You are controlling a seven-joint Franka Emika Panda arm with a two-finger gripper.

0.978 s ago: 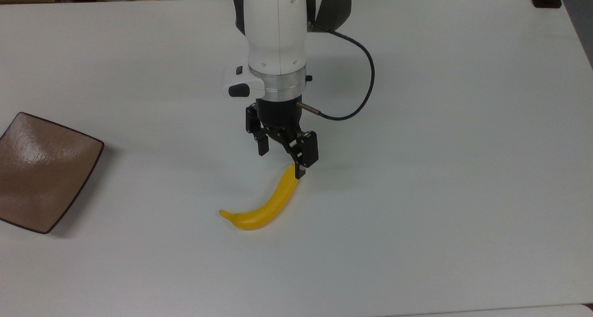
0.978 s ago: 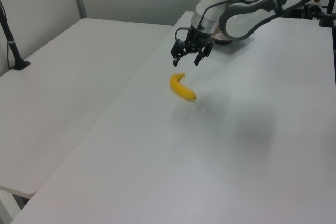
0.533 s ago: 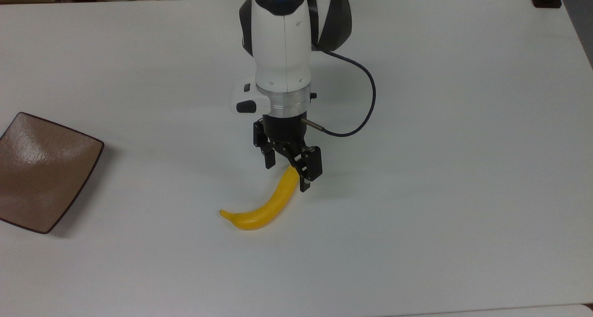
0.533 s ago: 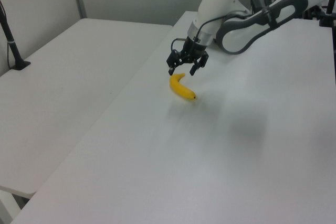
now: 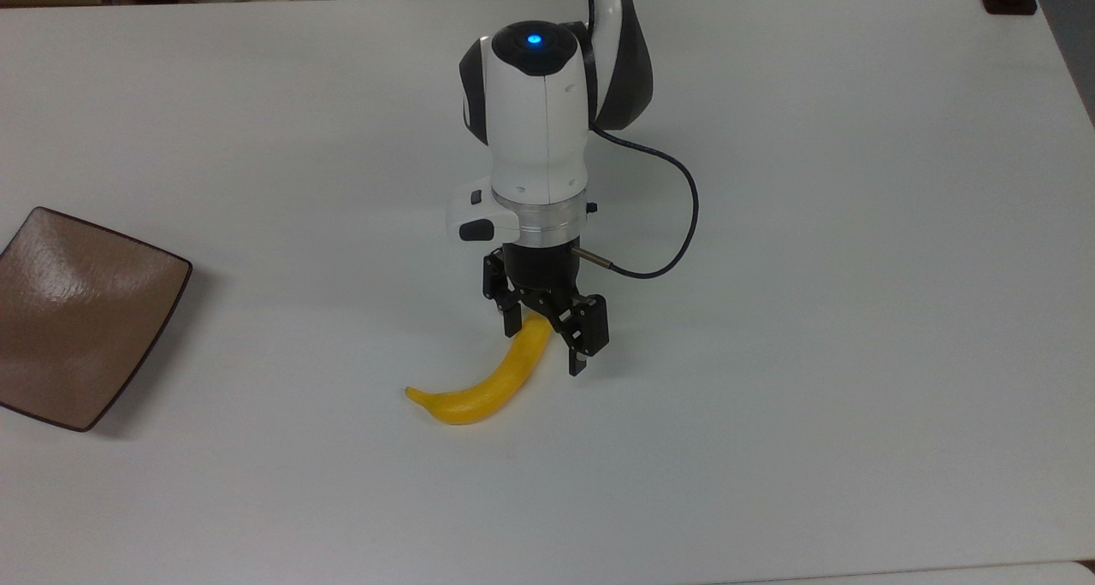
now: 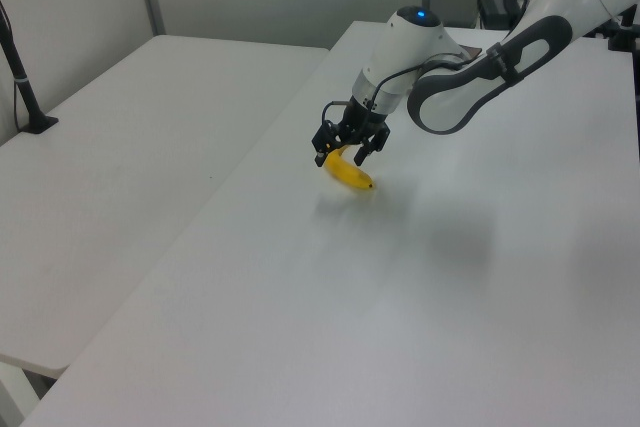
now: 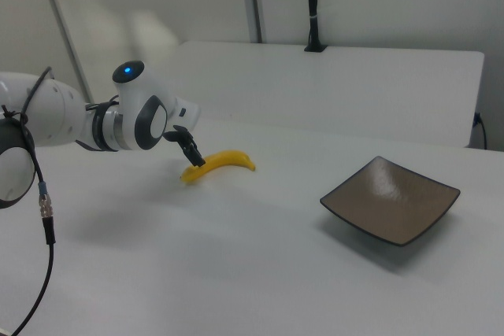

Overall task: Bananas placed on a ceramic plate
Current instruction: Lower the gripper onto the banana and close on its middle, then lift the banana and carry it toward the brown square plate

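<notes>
The banana [image 5: 488,382] is lying flat on the white table [image 5: 813,311], near the middle of the top view, with its stem end pointing toward the top view's left and its dark-tipped end reaching up under the gripper [image 5: 546,345]. It is resting well apart from the ceramic plate [image 5: 77,307], which is sitting empty at the top view's left edge.

Judged from its smooth, glossy skin, the banana is probably going to be light but slippery, and its round section may be prone to rolling or pivoting under a pinch. If it is real fruit it is also going to bruise under hard pressure, so moderate closing force is advisable. The thicker middle of the curve looks like the most balanced place to take hold; a hold near one end is likely to let the free end droop or swing during transport.

The gripper's fingers are standing apart, straddling the banana's upper end in the top view, one finger on each side, not clamped. In the left view the gripper [image 6: 343,144] is hovering just over the same end of the fruit. The plate's dished surface should be helping to keep the banana from sliding off once released.
</notes>
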